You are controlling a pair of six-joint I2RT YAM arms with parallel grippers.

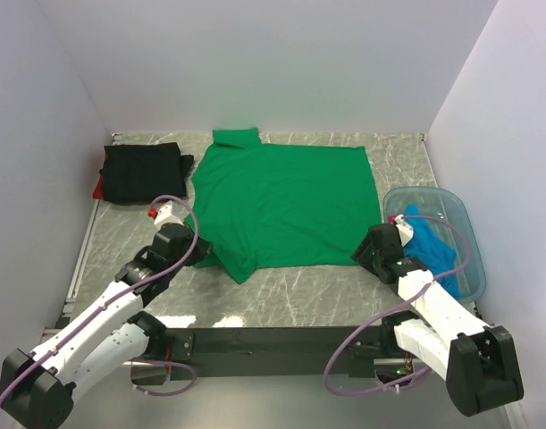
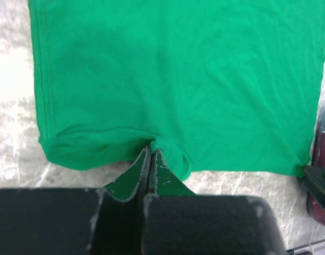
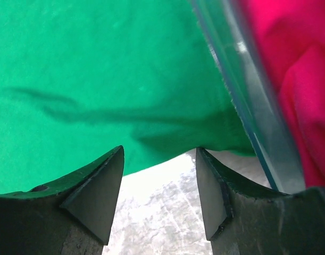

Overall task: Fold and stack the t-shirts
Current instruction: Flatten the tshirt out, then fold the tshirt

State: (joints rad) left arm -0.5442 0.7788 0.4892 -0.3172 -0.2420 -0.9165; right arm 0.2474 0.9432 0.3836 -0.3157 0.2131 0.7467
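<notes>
White walls close in a grey marbled worktop [image 1: 299,286]. The green t-shirt [image 1: 286,201] lies spread flat across the middle of the top view, and its long axis seems to run left to right. Its near edge spans the gap between the two arms.

The left gripper [image 1: 199,254] sits at the lower-left corner of the cloth. Its jaws are pressed together on a bunched fold of the green edge, as the left wrist view shows.

The right gripper [image 1: 364,253] sits at the lower-right corner, just left of the blue tub [image 1: 433,189]. Its jaws stand wide and hold nothing, and the hem lies just ahead of the fingertips. That corner is probably the next thing to grasp.

Both arms reach low and forward. A folded black t-shirt [image 1: 143,172] rests at the upper left.
</notes>
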